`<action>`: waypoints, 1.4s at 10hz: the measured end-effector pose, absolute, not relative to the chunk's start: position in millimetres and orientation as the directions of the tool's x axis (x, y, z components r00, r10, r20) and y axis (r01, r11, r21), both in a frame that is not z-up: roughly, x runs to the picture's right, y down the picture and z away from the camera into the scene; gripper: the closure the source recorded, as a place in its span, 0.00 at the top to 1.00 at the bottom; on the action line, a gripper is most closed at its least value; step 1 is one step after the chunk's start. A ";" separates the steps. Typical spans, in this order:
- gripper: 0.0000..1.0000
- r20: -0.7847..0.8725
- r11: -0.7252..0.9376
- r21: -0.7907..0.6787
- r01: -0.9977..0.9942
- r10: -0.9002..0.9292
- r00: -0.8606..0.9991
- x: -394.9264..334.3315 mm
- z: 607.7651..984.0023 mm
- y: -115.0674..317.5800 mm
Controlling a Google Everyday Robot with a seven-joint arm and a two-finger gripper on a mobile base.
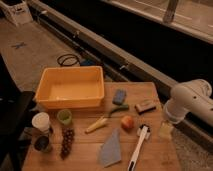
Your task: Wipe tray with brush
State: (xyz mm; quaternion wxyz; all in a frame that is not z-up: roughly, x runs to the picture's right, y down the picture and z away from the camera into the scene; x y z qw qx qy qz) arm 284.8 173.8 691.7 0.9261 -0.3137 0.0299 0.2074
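Note:
The yellow-orange tray (pixel 71 88) sits at the back left of the wooden table, and nothing shows inside it. The white-handled brush (pixel 138 146) lies flat near the table's front right, its dark head pointing toward the back right. My gripper (pixel 165 130) hangs at the table's right edge, at the end of the white arm (pixel 192 104), a short way right of the brush head and apart from it. It holds nothing that I can see.
A blue sponge (pixel 119 96) and a tan block with dark underside (pixel 145 105) lie right of the tray. An apple (pixel 127 122), a banana (pixel 96 125), a grey cloth (pixel 111 149), grapes (pixel 66 142), a green cup (pixel 64 117) and a white cup (pixel 41 122) fill the front.

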 end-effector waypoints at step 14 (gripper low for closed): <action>0.80 -0.157 0.779 -0.572 -0.257 0.203 0.966 260.2 693.1 165.9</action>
